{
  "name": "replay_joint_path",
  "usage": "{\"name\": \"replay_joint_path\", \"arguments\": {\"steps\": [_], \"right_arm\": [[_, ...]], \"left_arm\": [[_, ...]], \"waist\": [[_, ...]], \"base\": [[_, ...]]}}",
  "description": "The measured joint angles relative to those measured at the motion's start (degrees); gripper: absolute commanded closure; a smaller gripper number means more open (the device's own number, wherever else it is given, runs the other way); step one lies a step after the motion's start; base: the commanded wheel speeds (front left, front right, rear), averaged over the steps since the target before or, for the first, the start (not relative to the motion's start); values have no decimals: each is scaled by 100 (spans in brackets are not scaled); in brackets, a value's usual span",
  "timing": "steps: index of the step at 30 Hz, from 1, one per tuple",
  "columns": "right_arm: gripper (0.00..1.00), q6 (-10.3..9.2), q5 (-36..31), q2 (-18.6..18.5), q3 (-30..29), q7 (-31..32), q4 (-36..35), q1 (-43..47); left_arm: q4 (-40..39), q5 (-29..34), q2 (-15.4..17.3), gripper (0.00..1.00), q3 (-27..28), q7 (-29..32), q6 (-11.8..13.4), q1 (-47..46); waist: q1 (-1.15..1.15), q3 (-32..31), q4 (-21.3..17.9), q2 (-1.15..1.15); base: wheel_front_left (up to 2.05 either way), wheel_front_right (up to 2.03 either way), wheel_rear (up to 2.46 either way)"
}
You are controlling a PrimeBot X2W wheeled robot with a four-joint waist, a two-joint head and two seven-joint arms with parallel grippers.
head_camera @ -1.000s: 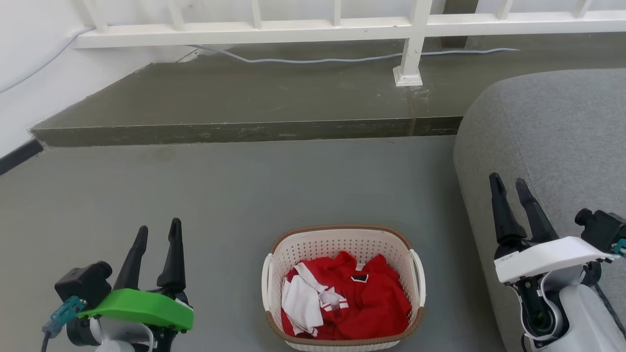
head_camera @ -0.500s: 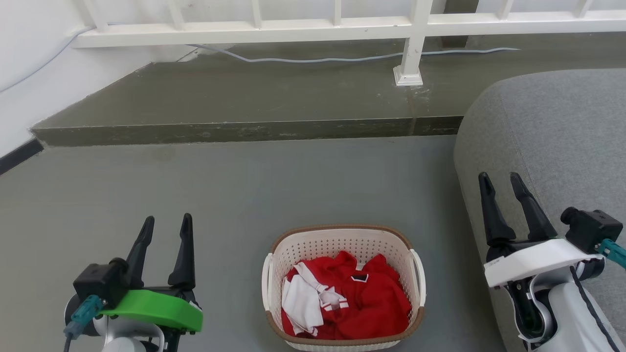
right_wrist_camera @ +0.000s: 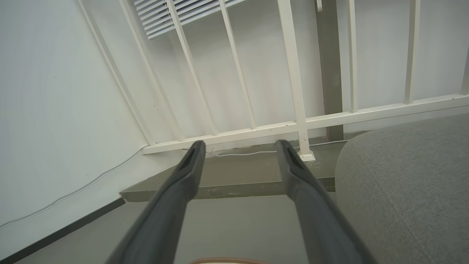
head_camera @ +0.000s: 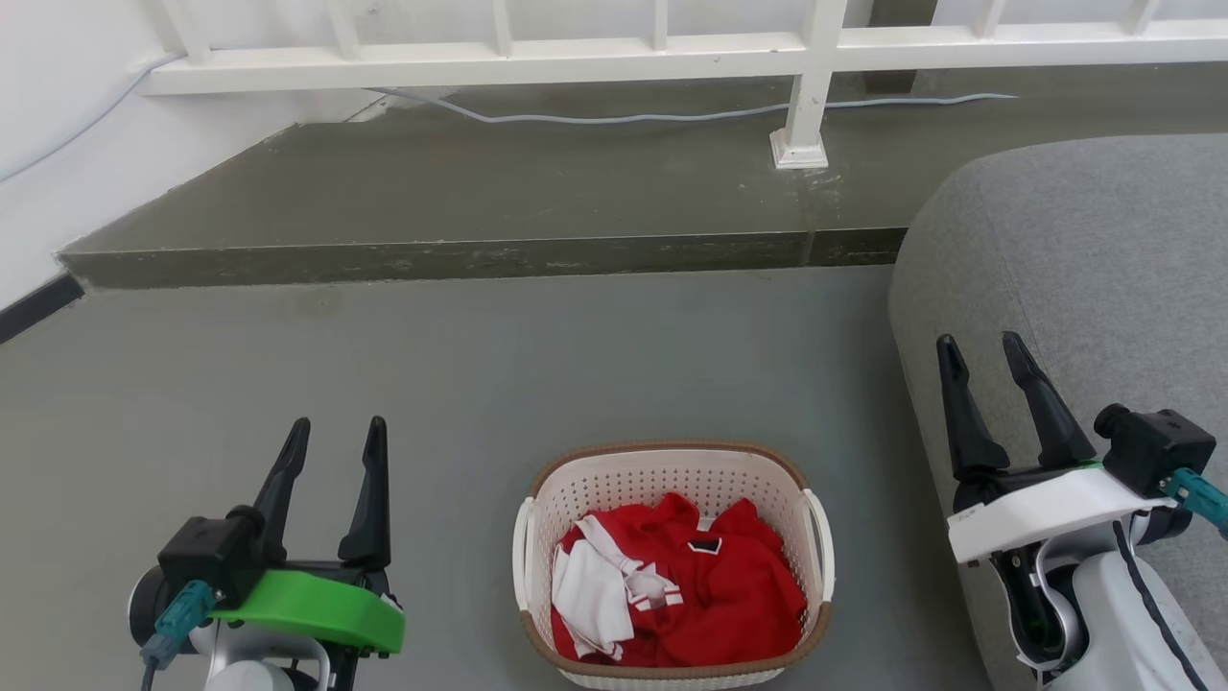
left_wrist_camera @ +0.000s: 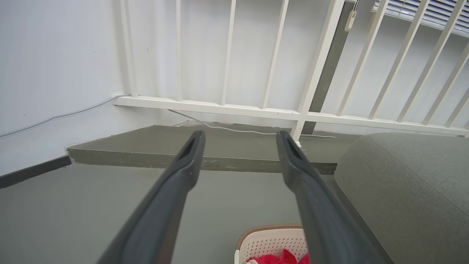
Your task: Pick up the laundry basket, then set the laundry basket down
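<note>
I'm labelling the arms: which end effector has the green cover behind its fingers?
The left end effector, at the head view's lower left. Its cover is green; the right end effector has a white one.

Left gripper [head_camera: 340, 423] and right gripper [head_camera: 978, 339] have edged toward the laundry basket [head_camera: 662, 476].

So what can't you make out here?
Bottom of the laundry basket: head view, covered by the red and white clothes.
Most of the laundry basket: left wrist view, cut off by the bottom edge and partly behind a finger of the left gripper.
The grey cushion: head view, cut by the right edge, so its full shape can't be told.
</note>
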Motion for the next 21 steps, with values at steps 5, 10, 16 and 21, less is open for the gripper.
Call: {"name": "replay_joint_path", "arguments": {"steps": [5, 10, 16, 21], "right_arm": [[0, 0, -15, 18, -4, 0, 15, 0], [0, 0, -48, 22, -9, 0, 55, -1], [0, 0, -48, 37, -59, 0, 100, -1], [0, 0, -46, 35, -130, 0, 101, -1]], "left_arm": [[-3, -9, 0, 0, -18, 0, 0, 0], [-7, -15, 0, 0, -45, 0, -1, 1], [-65, -23, 0, 0, -83, 0, -2, 1], [-103, -57, 0, 0, -148, 0, -2, -5]], "waist": [[0, 1, -9, 0], [0, 11, -29, 0], [0, 133, -78, 0], [0, 351, -113, 0]], "base": [[0, 0, 0], [0, 0, 0], [0, 0, 0], [0, 0, 0]]}}
